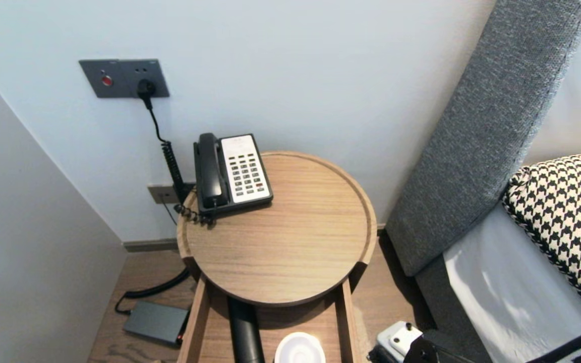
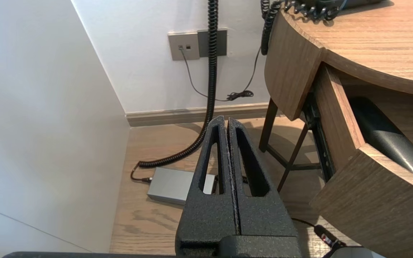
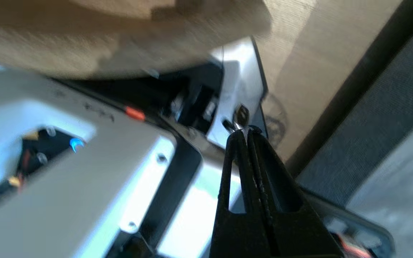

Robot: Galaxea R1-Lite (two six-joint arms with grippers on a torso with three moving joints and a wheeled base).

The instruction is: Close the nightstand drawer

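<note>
Drawer [image 1: 343, 312] is found open under the surface's [image 1: 290, 252] near edge, black cylinder [image 1: 244, 327] laid front-to-back inside. Right jaws, shut and empty, are held near its right wall; left jaws are parked shut.

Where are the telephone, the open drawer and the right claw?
telephone [image 1: 245, 169], head view, on its white keypad.
drawer [image 2: 371, 204], left wrist view, on its wooden front panel.
right claw [image 3: 245, 133], right wrist view, between the shut fingertips.

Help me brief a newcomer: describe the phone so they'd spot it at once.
Start at the round wooden table beside the bed. At its back left edge, near the wall, sits the phone. It is the only thing on the tabletop: black, with a white keypad panel and a handset on its left.
</note>
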